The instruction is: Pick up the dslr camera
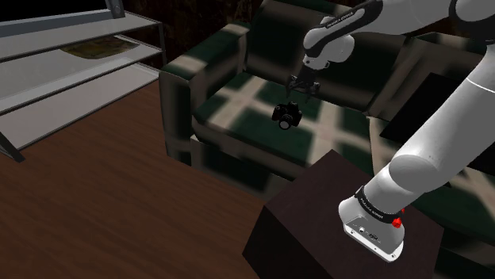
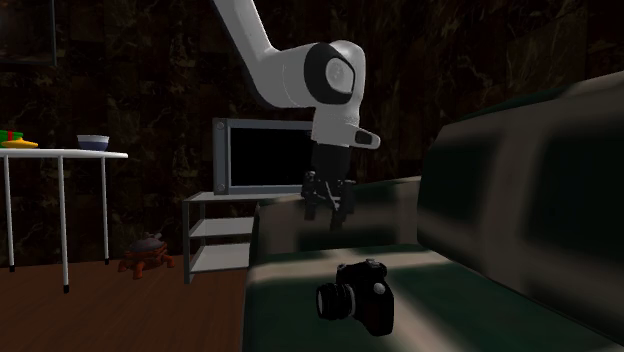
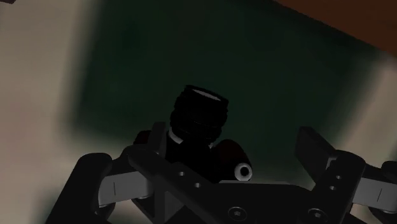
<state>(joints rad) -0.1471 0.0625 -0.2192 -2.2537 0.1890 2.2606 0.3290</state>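
Taking in first the sofa [image 1: 230, 95], checked in dark green and cream, spreading from nine to three o'clock across the shoulder view and serving as a soft, roughly level bed for the thing to be lifted. Reaching over its seat with the white arm [image 1: 444, 119], rising from the stand [image 1: 309, 230] at five o'clock of that view and bending down at the wrist, so as to be aiming the hand at the cushion rather than at the backrest. Hanging the gripper [image 1: 304, 85] above the seat, touching nothing, most likely lining up for a straight drop. Finding the black camera [image 1: 287, 116] resting on the seat cushion, not lifted, lying at about seven o'clock of the gripper in the shoulder view and at five o'clock of it [image 2: 328, 207] in the second exterior view, where the camera [image 2: 356, 297] is sitting upright with its lens barrel pointing along the seat toward nine o'clock. Judging that pose to be leaving the body's flat faces as the better place to pinch. Holding the fingers [image 3: 316, 149] apart, ready to straddle, with nothing clasped; seeing the camera [image 3: 197, 121] beyond them in the wrist view, sitting nearer one finger than the other, so probably needing a small sideways correction before closing.
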